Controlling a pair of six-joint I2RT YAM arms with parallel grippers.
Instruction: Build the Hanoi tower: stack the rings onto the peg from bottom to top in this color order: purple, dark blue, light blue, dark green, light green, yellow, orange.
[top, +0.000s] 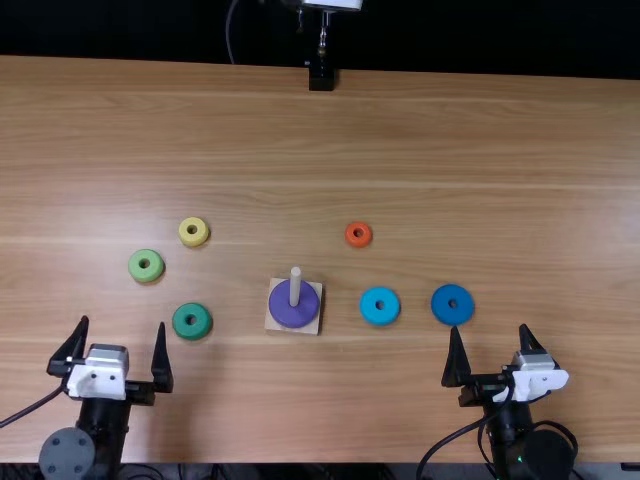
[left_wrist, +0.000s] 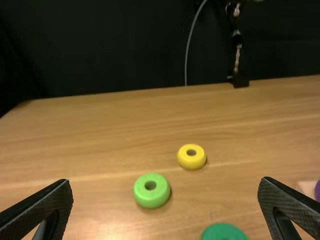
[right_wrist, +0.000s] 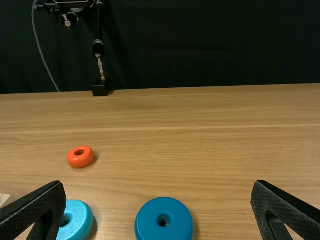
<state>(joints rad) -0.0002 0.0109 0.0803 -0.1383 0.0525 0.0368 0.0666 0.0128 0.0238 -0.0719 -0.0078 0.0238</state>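
Purple ring (top: 292, 317) is around the peg (top: 295, 287), giving the tower its base. Right of the peg lies dark blue ring (top: 453, 314), presumably next; left gripper (top: 123, 321) and right gripper (top: 490, 327) are spread, empty.

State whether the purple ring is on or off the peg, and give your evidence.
On: the peg rises through the middle of the purple ring, and corners of the square base show beyond it.
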